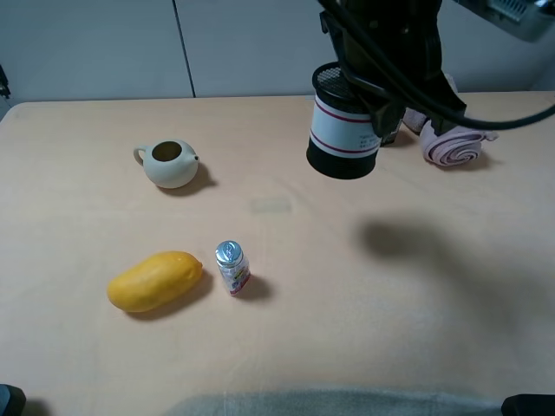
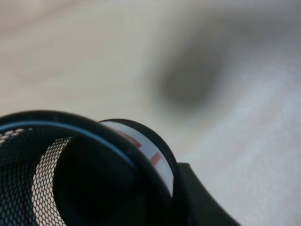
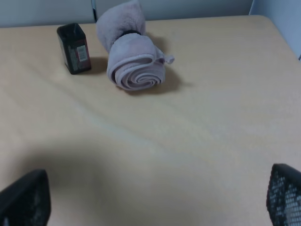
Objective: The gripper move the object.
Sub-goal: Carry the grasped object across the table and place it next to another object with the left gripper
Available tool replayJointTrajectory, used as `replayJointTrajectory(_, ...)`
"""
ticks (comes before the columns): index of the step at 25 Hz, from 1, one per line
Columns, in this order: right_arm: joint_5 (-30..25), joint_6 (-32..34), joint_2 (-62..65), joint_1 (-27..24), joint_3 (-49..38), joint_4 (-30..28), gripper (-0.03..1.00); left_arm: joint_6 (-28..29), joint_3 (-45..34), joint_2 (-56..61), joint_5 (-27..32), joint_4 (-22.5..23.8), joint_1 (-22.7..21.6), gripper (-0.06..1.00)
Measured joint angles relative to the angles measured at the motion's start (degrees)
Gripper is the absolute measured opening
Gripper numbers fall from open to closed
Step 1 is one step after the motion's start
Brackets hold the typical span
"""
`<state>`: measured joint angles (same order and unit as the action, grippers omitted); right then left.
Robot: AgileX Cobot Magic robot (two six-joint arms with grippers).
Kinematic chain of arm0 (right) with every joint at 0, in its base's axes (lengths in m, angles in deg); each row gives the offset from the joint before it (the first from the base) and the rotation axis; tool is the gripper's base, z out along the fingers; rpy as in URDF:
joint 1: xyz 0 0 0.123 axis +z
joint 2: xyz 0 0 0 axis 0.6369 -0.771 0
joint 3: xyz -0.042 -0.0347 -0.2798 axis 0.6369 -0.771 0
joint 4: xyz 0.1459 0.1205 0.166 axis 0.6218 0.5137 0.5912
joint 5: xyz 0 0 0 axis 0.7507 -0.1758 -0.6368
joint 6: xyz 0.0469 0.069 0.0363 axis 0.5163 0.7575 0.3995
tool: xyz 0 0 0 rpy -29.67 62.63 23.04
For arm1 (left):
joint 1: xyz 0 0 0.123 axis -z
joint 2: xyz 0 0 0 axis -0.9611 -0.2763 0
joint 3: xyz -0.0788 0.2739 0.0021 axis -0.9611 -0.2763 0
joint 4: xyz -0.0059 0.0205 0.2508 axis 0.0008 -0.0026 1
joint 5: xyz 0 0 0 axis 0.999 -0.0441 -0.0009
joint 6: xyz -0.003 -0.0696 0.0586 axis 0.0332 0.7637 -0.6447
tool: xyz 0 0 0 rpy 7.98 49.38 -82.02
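**Pen cup (image 1: 343, 130) held clear of the table, upper right of the overhead frame**

The left gripper (image 1: 379, 117) is clenched on the cup's rim. The left wrist view shows a dark finger against the outer mesh wall, while the inner one cannot be made out. A rim grip probably suits because the cup looks too wide to span. The cup hangs roughly upright, and its soft shadow (image 1: 390, 238) lies well apart from it, lower in the frame, which suggests it is lifted for carrying rather than slid.

The right gripper (image 3: 155, 188) has its jaws spread wide with nothing between them. It faces the towel and the box and seems idle.

The table (image 1: 87, 208) is pale, smooth wood-tone, and a plain grey panelled wall (image 1: 104, 43) stands behind it.

At lower left lies a yellow mango (image 1: 154, 280). A rolled pink towel (image 1: 453, 143) sits just right of the cup, and a cream teapot (image 1: 169, 163) is at left of centre. A dark box (image 3: 74, 48) stands near the towel. A silver-topped can (image 1: 231, 267) stands just beside the mango.
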<state>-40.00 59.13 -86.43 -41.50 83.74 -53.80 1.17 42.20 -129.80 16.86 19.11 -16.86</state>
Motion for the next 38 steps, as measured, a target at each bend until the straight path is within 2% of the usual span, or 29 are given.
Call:
replayJointTrajectory(10, 0.0, 0.0, 0.0, 0.0, 0.0, 0.0, 0.69, -0.62, -9.52, 2.16, -1.17, 0.0, 4.13, 0.09)
replayJointTrajectory(18, 0.0, 0.0, 0.0, 0.0, 0.0, 0.0, 0.69, -2.15, -18.07, 3.68, -7.62, 0.0, 6.31, 0.09)
replayJointTrajectory(34, 0.0, 0.0, 0.0, 0.0, 0.0, 0.0, 0.69, -2.41, -24.35, 4.09, -15.36, 0.92, 8.87, 0.09)
replayJointTrajectory(38, 0.0, 0.0, 0.0, 0.0, 0.0, 0.0, 0.69, -2.37, -28.61, 5.24, -19.69, 1.04, 9.26, 0.09)
